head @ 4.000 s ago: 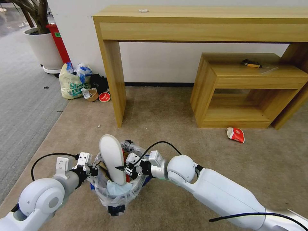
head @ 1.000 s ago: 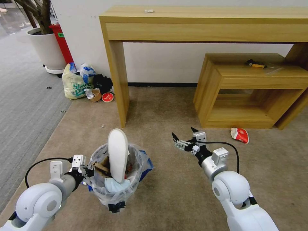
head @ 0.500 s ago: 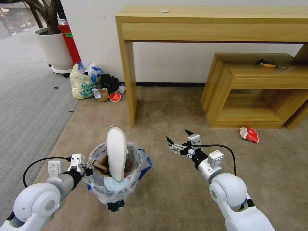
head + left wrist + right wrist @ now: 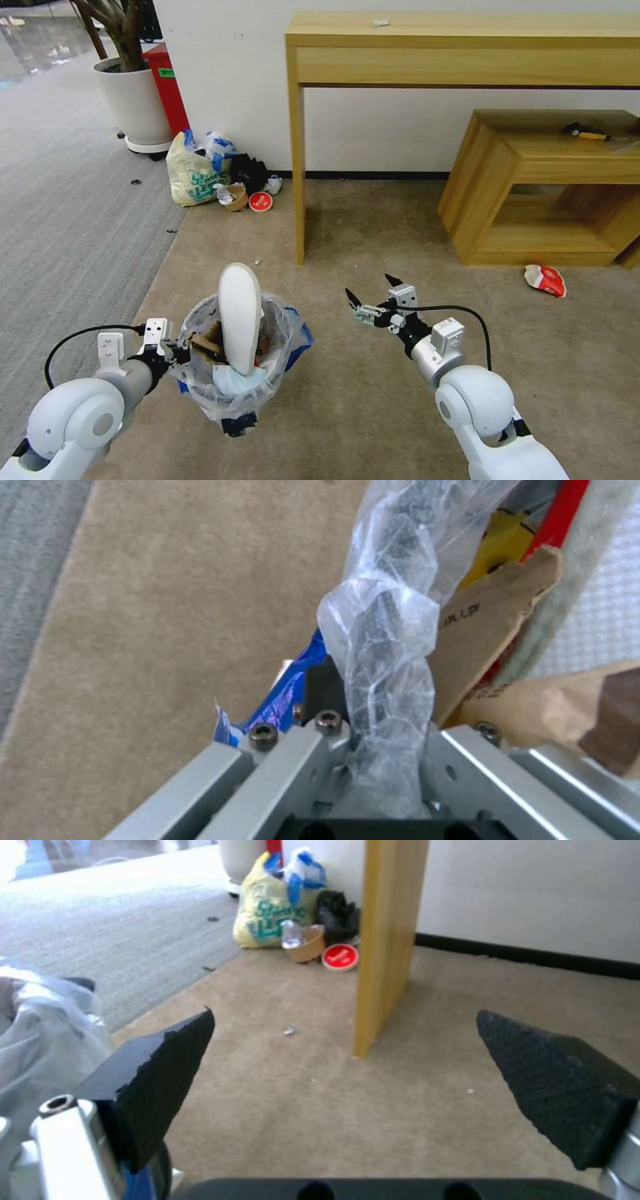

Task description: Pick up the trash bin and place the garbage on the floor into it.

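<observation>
I have the trash bin (image 4: pixel 230 393) low in front of me on the beige floor (image 4: pixel 373 400), a little to my left of centre, its crinkly clear liner with blue patches bunched over the rim. It is well stuffed: a white foam insole (image 4: pixel 239 325) stands nearly upright out of the top, with brown cardboard (image 4: pixel 203 341) beside it and something pale blue tucked under the insole's lower end. My left gripper (image 4: pixel 175 352) is at the bin's left rim, and from the left wrist camera I can see its metal jaws clamped on a twisted bunch of the liner (image 4: pixel 383 680) at the rim, with cardboard (image 4: pixel 490 625) and the insole's dimpled face just beyond. My right gripper (image 4: pixel 371 295) hangs free over bare carpet to the right of the bin, apart from it, its two black fingertips (image 4: pixel 167 1060) spread wide with nothing between them. Farther to my right, a red and white wrapper (image 4: pixel 545 280) lies on the carpet near the foot of the low wooden shelf unit (image 4: pixel 533 187). A tiny scrap (image 4: pixel 256 261) lies by the leg of the tall wooden table (image 4: pixel 300 167). Against the wall to the left of that leg sits a yellowish-green tied bag (image 4: pixel 190 173) with a brown cup (image 4: pixel 235 198) and a red lid (image 4: pixel 261 201) beside it, next to the grey striped carpet (image 4: pixel 73 213).
</observation>
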`<state>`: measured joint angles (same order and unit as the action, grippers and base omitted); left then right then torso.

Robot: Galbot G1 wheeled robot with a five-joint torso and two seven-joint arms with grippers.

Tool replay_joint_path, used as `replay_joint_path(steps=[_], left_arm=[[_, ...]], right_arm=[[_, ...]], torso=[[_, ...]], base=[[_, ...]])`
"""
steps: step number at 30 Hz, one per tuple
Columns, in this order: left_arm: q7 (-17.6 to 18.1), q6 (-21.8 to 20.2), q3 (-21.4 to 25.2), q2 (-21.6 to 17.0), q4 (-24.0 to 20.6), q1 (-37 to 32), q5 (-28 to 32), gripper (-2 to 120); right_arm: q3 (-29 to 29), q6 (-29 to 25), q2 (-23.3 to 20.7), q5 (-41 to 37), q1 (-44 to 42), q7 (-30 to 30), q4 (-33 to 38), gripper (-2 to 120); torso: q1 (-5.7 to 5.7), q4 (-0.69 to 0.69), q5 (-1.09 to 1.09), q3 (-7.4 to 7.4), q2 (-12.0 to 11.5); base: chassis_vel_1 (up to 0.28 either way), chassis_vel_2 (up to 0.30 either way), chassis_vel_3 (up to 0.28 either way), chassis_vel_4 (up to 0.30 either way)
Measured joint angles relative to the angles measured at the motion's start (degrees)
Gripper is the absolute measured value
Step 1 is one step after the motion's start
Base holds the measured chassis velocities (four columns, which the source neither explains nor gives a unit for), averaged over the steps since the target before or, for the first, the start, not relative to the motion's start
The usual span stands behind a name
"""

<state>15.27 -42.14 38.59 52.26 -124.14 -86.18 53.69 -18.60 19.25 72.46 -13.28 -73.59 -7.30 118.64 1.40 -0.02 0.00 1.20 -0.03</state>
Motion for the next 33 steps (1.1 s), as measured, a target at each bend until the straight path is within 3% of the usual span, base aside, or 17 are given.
replay_joint_path(steps=[28,33], left_arm=[[-0.5,0.0,1.5,0.0,1.8,0.3,0.1,0],[-0.6,0.0,2.2,0.2,2.4,0.4,0.0,0]], right_arm=[[1.3,-0.2,0.3,0.3,-0.3,0.3,-2.0,100],[0.5,-0.5,-0.5,-1.9,-0.4,0.3,-5.3,100]], torso=[[0.00,-0.01,-0.01,0.00,0.0],[0.00,0.02,-0.01,0.00,0.0]], base=[[0.150,0.149,-0.146,-0.155],[0.105,0.098,-0.100,-0.096]])
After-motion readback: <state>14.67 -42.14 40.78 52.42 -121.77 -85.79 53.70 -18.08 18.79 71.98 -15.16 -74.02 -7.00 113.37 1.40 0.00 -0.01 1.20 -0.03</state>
